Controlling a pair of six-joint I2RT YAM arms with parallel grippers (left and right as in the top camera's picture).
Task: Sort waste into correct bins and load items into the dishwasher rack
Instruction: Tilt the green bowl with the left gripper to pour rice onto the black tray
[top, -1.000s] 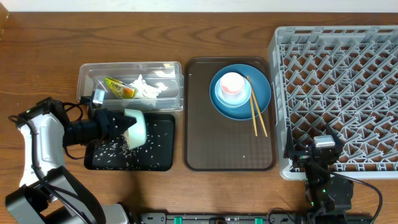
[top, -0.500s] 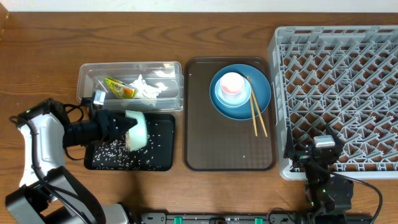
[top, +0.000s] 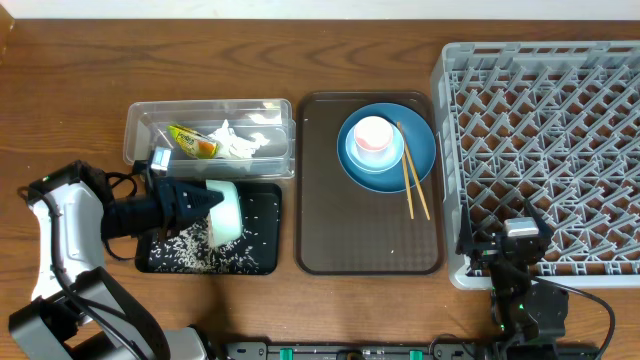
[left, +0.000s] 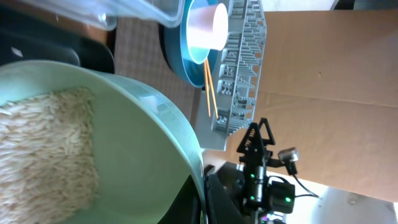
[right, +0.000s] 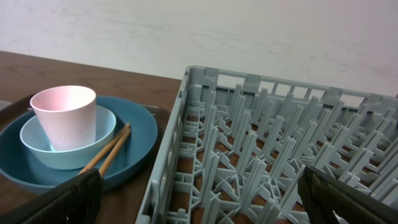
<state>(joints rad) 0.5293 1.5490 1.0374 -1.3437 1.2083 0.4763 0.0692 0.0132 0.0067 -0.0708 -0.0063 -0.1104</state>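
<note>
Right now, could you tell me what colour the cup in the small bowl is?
The cup is pale pink, clearest in the right wrist view.

Soft, even light overhead; the dishwasher rack casts faint shadows. From the right wrist, the wall behind the rack looks evenly bright.

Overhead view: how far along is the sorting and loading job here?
Done: snack wrapper and tissue lie in the clear tub. In hand: left gripper holds the pale green bowl tipped over the black tray, rice partly poured out. Left: blue plate, light-blue bowl, pink cup, chopsticks; the rack is empty.
</note>
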